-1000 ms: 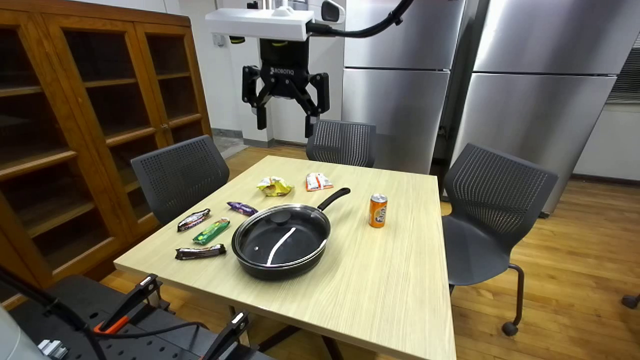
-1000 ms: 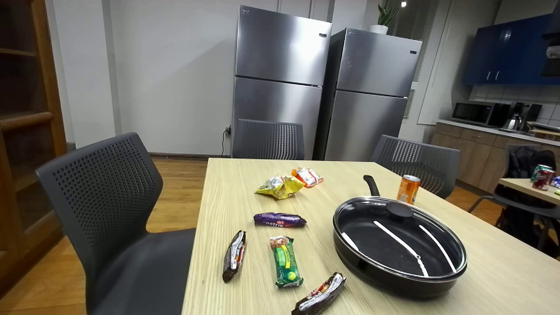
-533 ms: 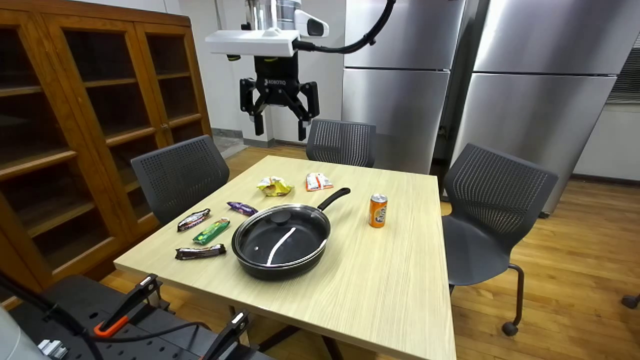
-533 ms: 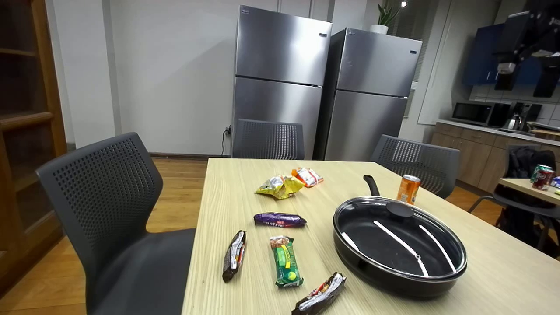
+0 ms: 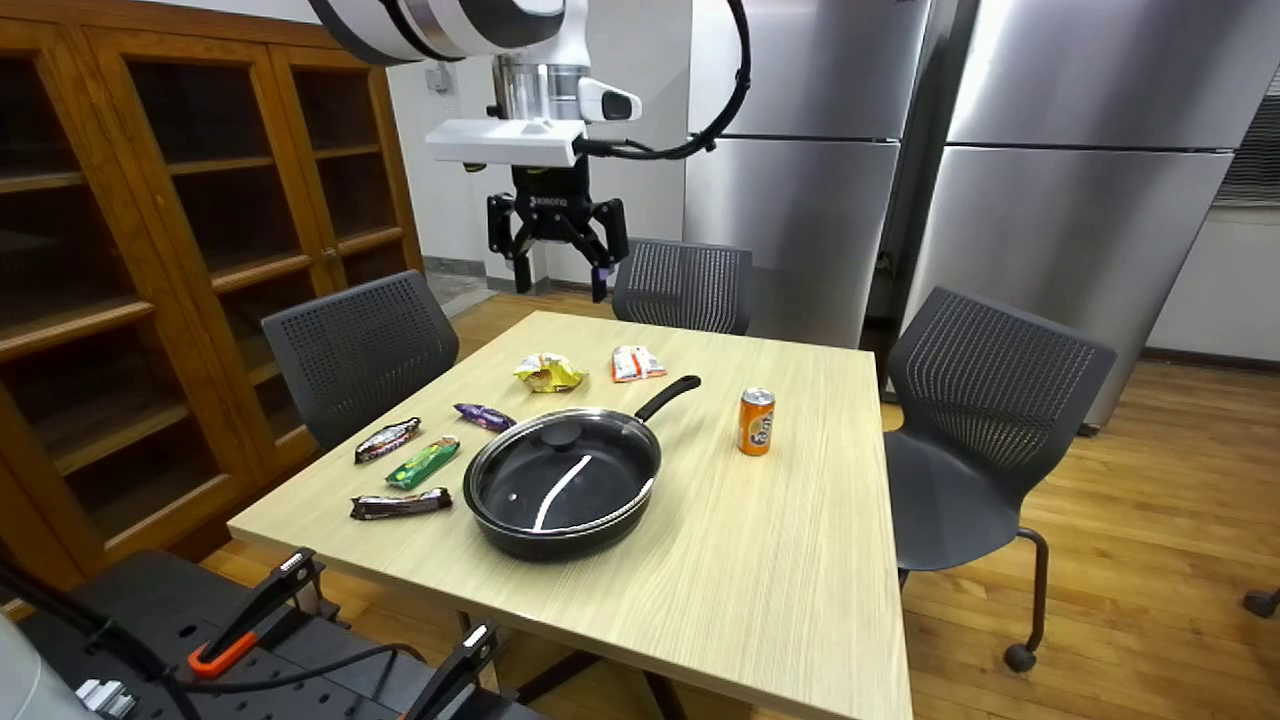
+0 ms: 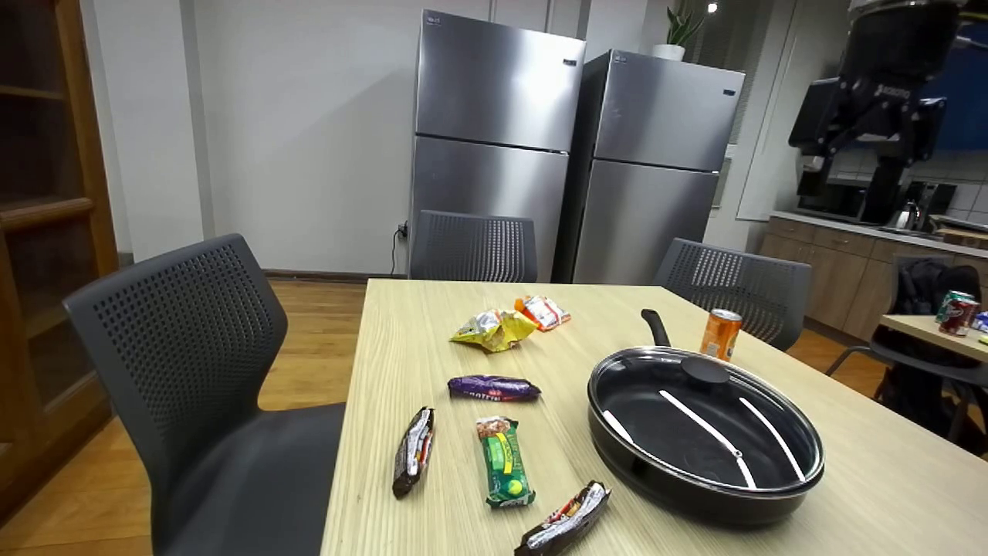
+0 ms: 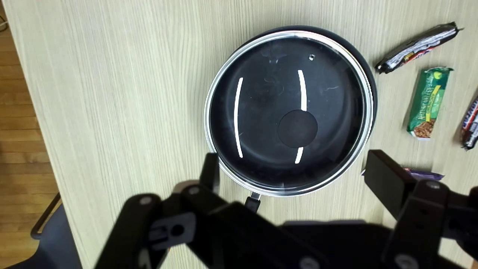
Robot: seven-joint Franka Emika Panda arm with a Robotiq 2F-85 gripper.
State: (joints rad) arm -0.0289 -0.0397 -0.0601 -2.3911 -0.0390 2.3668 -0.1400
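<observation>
The biggest things are two fridges (image 5: 800, 250) and a wooden cabinet (image 5: 215, 190), standing around the counter (image 5: 790, 570), which has three chairs (image 5: 1000, 395) at its sides. On the counter sits the pan (image 6: 695, 498), its glass lid (image 7: 261, 112) resting on top and covering the inside, with the knob (image 7: 297, 129) standing up. The gripper (image 5: 561, 283) hangs above the counter, released, its fingers (image 7: 388, 179) wide apart; in the wrist view it hides much of the pan's handle (image 5: 668, 396). Beyond the pan lie a yellow packet (image 5: 550, 372) and a white packet (image 5: 636, 363), in an exterior view, and the can (image 5: 757, 422) stands upright near the handle. The smallest things lie beside the pan: a purple bar (image 6: 494, 388), partly behind one finger in the wrist view, a green bar (image 6: 505, 462) and two dark bars (image 6: 414, 452). Compared with half a second ago, the gripper is lower, and in an exterior view it has come farther in from the edge; the things on the counter lie in the same places.
</observation>
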